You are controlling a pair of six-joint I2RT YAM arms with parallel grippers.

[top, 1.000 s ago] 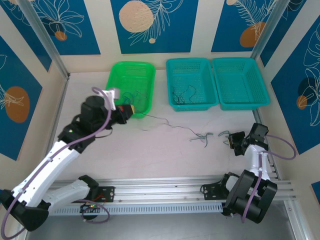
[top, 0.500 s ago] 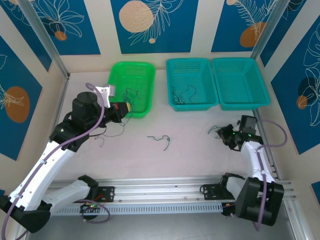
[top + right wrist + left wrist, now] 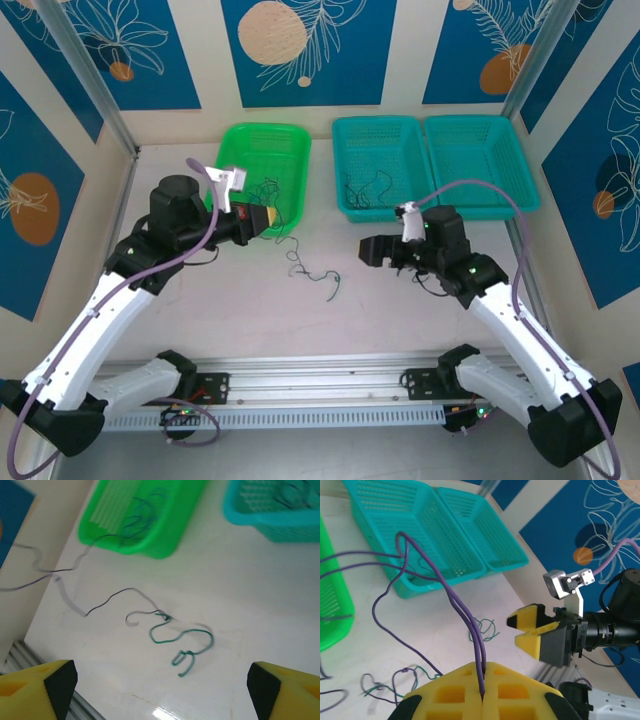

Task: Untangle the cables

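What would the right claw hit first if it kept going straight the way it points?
Most likely the curly green cable on the table, almost dead ahead of the open right gripper in its wrist view. Depth is unclear, so it might touch table first.

1. Two white-shelled arms, the left arm (image 3: 95, 322) and the right arm (image 3: 525, 335), stand on black bases at the bottom of the overhead frame.
2. Black housings cap the joints.
3. A purple-grey lead (image 3: 472, 183) loops along each arm.
4. The left gripper (image 3: 482, 692) carries yellow, grid-recessed pads.
5. The right gripper (image 3: 536, 630) shows yellow wedge fingers on a black body, under a silver camera bracket (image 3: 567, 582).
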